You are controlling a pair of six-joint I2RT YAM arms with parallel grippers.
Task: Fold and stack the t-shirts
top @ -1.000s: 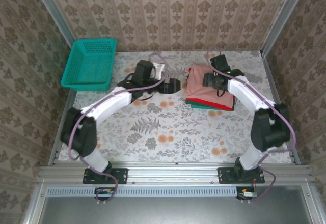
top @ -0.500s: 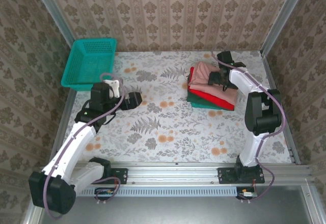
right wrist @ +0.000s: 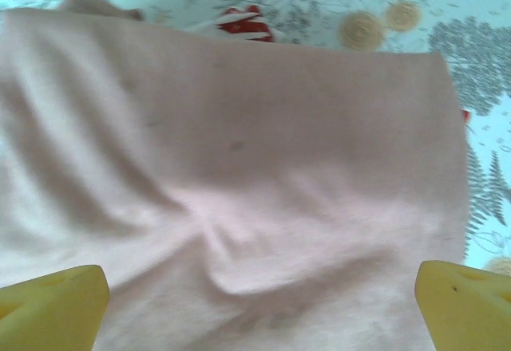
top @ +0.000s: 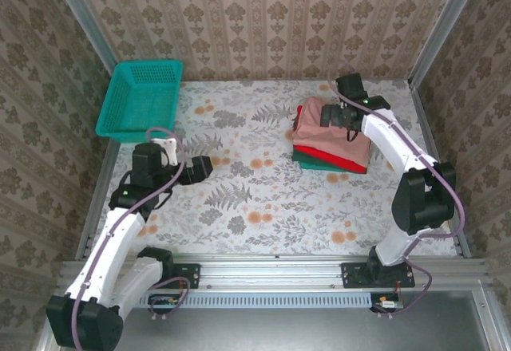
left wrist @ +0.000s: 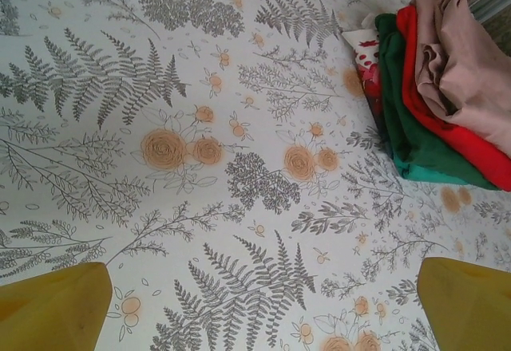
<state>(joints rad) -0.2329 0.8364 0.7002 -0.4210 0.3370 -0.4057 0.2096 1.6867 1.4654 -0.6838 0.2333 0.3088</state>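
Dusty-pink cloth tops the pile: the dusty-pink t-shirt (top: 331, 134) lies folded but somewhat rumpled over a red t-shirt (top: 300, 117) and a dark green t-shirt (top: 311, 163). All three are stacked at the upper right of the top view on the floral counter (top: 263, 199). In the left wrist view the same stack sits at the upper right of the frame, teal lowest, then green, red above it and pink on top. A scrap of white-and-red printed cloth (left wrist: 363, 52) peeks out at the stack's left edge. The right fingers (right wrist: 48, 307) stand spread as wide as they go, their yellow tips at the two lower corners of the right wrist view. The creased pink fabric stretches across the whole span between them, and they pinch none of it; whether the tips touch the cloth I cannot tell. In the top view that arm reaches to the far edge of the stack, its head over the pink shirt. The left fingers (left wrist: 52, 307) are equally wide apart and hold nothing, with bare fern-and-rose counter between their tips. They are well apart from the stack, toward the left middle of the top view. A teal mesh basket (top: 148, 65) rests at the upper left of that view, against the wallpapered corner.
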